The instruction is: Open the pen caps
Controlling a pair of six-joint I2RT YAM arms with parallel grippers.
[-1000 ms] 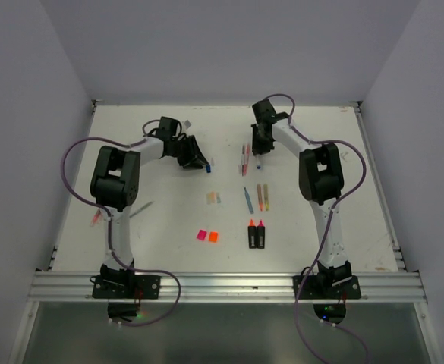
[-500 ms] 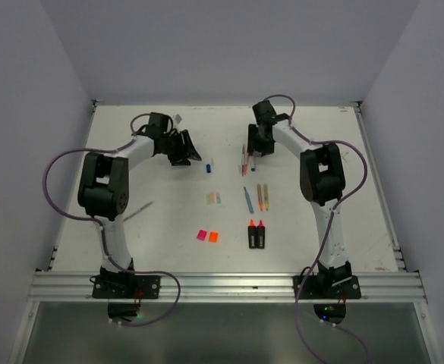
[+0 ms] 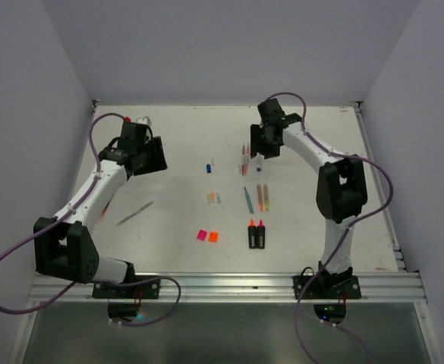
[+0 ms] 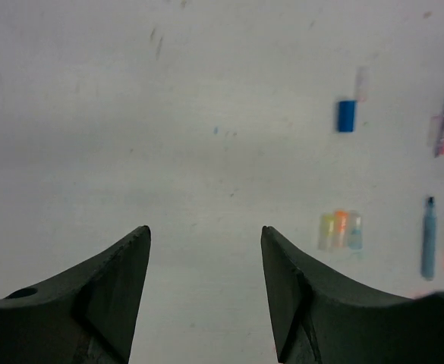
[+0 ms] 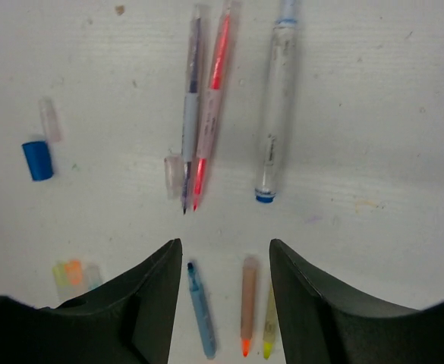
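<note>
Found left fingers [image 3: 155,158] far out to the left over bare surface [image 4: 206,114], spread wide with nothing between them; judged a stand-off pose, clear of the working row. Found right fingers [image 3: 261,148] hanging above the far pen group, likewise parted and empty, placed as if to choose among what lies below. Logged there a purple pen [image 5: 192,106] and red pen [image 5: 214,98] side by side, tips bare and pointing toward the fingers, with a clear cap [image 5: 173,174] off and just beside the purple tip. Noted a clear marker [image 5: 275,114] to their right with a blue end, its cap already pulled. Logged a blue cap [image 5: 37,160] loose to the left of the pens, a pale cap [image 5: 49,120] just beyond it. Nearer the bases, counted three pastel caps [image 4: 340,230] lined up touching, then a blue pen [image 5: 201,311], orange pen [image 5: 248,303] and yellow pen [image 5: 271,334], all bare-tipped. Logged a pink cap [image 3: 201,235] and orange cap [image 3: 213,236] paired just left of two black highlighters [image 3: 256,235], coloured tips exposed. Judged the layout deliberate: caps grouped left, bodies right, matching which arm pulls and which holds. Judged the job far along, the pens at the far left the likely remainder.
</note>
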